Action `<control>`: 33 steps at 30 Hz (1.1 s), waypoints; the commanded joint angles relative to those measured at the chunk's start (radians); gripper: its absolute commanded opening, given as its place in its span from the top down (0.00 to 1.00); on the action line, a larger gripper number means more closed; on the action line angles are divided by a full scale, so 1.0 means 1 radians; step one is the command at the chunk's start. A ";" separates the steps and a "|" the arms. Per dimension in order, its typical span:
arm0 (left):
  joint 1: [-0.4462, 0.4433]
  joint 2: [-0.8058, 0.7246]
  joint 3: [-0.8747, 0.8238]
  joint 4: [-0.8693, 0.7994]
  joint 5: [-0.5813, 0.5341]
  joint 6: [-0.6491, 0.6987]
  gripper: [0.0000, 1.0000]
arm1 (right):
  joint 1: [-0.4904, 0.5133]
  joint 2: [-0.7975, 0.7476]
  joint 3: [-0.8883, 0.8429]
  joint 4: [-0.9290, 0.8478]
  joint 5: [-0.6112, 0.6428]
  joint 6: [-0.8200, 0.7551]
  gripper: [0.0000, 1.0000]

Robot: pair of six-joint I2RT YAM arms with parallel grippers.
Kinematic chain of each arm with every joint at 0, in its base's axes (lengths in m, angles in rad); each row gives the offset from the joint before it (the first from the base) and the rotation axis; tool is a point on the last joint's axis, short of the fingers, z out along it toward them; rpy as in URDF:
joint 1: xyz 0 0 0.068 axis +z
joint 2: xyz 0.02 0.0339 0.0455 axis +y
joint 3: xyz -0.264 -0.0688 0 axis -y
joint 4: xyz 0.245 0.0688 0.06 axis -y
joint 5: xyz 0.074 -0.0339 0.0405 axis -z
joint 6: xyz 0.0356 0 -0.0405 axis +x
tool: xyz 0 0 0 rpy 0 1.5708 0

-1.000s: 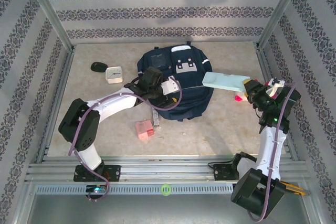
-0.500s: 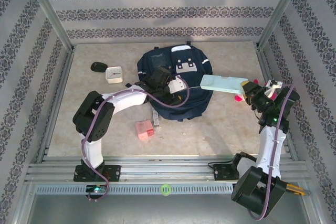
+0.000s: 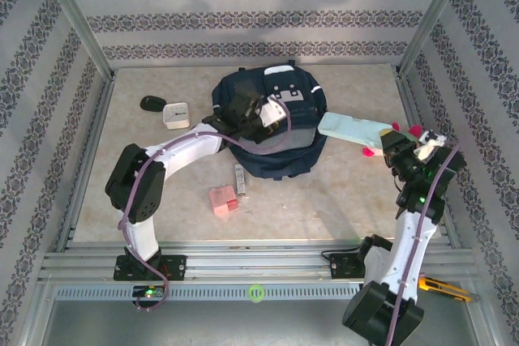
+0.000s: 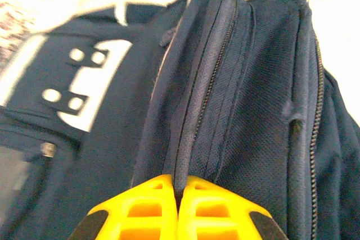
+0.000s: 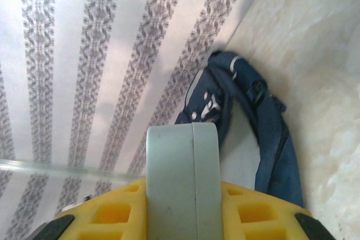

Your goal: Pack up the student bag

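1. Now the left tool point(image 3: 261, 109) is pinched together on a raised zip seam of the student bag point(image 3: 284, 150). A second ago its jaws stood apart over the bag's near-left side.
2. Seen from the left wrist, the yellow fingers point(image 4: 140, 214) meet with the bag's point(image 4: 253, 111) dark piping nipped between them.
3. The bag lies at the far middle of the table point(image 3: 340, 192), its pale buckle patch toward the far wall. Its top layer appears bunched farther back than before.
4. The right tool point(image 3: 391, 140) is clamped on a pale mint case point(image 3: 349, 127), held above the table just right of the bag. It has drifted slightly right.
5. The fresh grip probably serves to hold the bag's mouth up for the waiting case. Whether that compartment is unzipped cannot be told.
6. A pink block point(image 3: 222, 198) and a small white clock point(image 3: 175, 113) remain on the table, unpacked.
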 commanded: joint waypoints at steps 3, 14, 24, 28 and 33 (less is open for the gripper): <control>0.037 -0.060 0.102 -0.010 -0.005 -0.105 1.00 | 0.016 -0.129 0.007 -0.181 0.198 -0.016 0.82; 0.055 -0.043 0.173 -0.023 0.047 -0.148 1.00 | 0.422 0.025 -0.079 0.070 0.278 0.099 0.81; 0.060 -0.038 0.197 -0.027 0.099 -0.182 1.00 | 0.767 0.381 -0.091 0.559 0.622 0.244 0.82; 0.059 -0.042 0.206 -0.020 0.115 -0.201 1.00 | 0.833 0.583 -0.032 0.723 0.660 0.280 0.83; 0.059 -0.053 0.205 0.012 0.144 -0.226 1.00 | 0.886 0.824 0.093 0.868 0.666 0.290 0.83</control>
